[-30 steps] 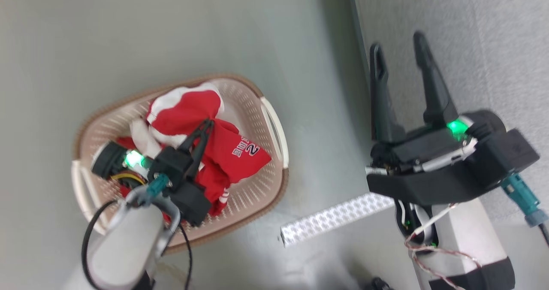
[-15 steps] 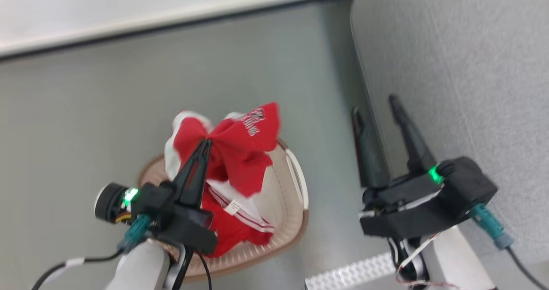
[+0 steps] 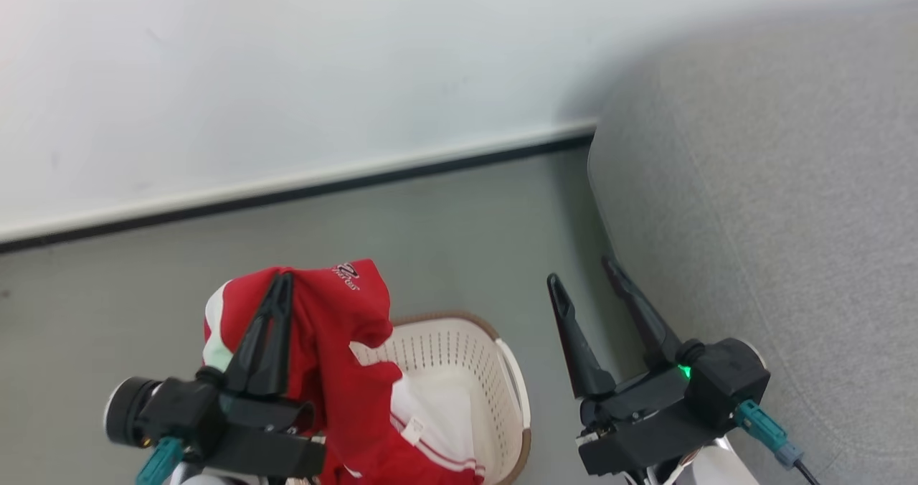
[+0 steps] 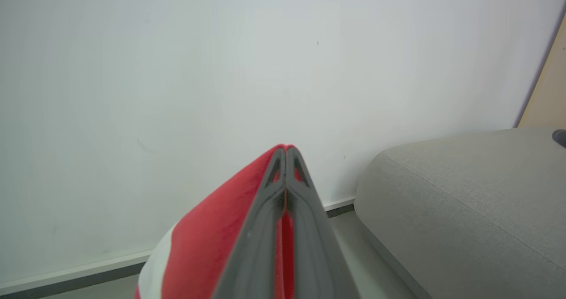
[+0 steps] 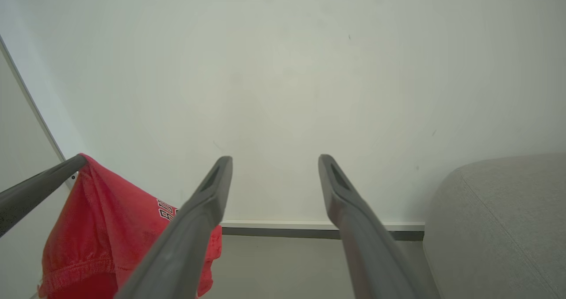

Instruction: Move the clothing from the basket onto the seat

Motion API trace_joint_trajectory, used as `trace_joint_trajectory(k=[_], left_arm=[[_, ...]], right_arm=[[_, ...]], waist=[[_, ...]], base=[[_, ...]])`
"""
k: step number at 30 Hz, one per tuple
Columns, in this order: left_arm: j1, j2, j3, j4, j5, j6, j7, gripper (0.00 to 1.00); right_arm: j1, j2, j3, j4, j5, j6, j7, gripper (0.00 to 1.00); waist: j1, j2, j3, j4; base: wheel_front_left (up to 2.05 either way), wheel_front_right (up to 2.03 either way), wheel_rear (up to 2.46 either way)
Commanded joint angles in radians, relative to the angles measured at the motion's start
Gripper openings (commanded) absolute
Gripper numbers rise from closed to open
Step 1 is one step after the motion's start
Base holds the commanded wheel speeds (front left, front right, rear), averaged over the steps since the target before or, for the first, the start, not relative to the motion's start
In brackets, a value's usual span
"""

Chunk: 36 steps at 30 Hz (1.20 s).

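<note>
Here clothing (image 3: 350, 388) hangs vertically (bottom possibly touching basket (image 3: 448, 349)).

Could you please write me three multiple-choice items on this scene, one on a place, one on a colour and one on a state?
1. By the robot's own sides, on which side of the basket is the seat?
A. its left
B. its right
C. beneath it

2. What colour is the basket's rim?
A. blue
B. black
C. brown

3. How is the left gripper?
A. open and empty
B. shut on the clothing
C. lying on the seat

Key: 1 B, the seat lies at the head view's right, the basket left of it. 2 C, a brown band runs along its top edge. 3 B, its closed fingers pinch red fabric held above the basket.
</note>
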Motion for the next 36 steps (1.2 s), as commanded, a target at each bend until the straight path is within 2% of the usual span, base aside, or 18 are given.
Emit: trace_joint_trajectory(k=[1, 6, 12, 18, 26, 32, 36], left_arm=[[0.030, -0.005, 0.015, -0.021, 0.007, -0.006, -0.005, 0.00], [0.069, -0.020, 0.064, -0.081, 0.015, -0.014, -0.005, 0.00], [0.091, -0.034, 0.078, -0.108, 0.030, -0.025, -0.005, 0.00], [0.087, -0.044, 0.089, -0.107, 0.042, -0.057, -0.005, 0.00], [0.041, -0.047, 0.028, -0.094, 0.089, -0.103, -0.005, 0.00], [-0.010, -0.052, -0.033, -0.083, 0.105, -0.119, -0.005, 0.00], [-0.030, -0.055, -0.071, -0.081, 0.102, -0.118, -0.005, 0.00]], right_arm=[[0.018, -0.003, 0.006, 0.001, 0.005, 0.001, -0.002, 1.00], [0.042, -0.002, 0.022, 0.007, 0.012, 0.001, -0.002, 1.00], [0.049, -0.008, 0.026, 0.010, 0.015, 0.001, -0.002, 1.00], [0.058, -0.014, 0.049, 0.007, 0.021, 0.001, -0.002, 1.00], [0.025, -0.026, 0.110, 0.032, 0.014, 0.001, -0.002, 1.00], [-0.020, -0.049, 0.228, 0.030, 0.087, 0.001, -0.002, 1.00], [-0.044, -0.049, 0.249, 0.042, 0.100, 0.001, -0.002, 1.00]], waist=[[0.0002, 0.0002, -0.088, 0.000], [0.0002, 0.0002, -0.123, -0.011], [0.0002, 0.0002, -0.142, -0.018], [0.0002, 0.0002, -0.160, -0.022], [0.0002, 0.0002, -0.162, -0.029], [0.0002, 0.0002, -0.151, -0.043], [0.0002, 0.0002, -0.143, -0.055]], base=[[0.00, 0.00, 0.00], [0.00, 0.00, 0.00], [0.00, 0.00, 0.00], [0.00, 0.00, 0.00], [0.00, 0.00, 0.00], [0.00, 0.00, 0.00], [0.00, 0.00, 0.00]])
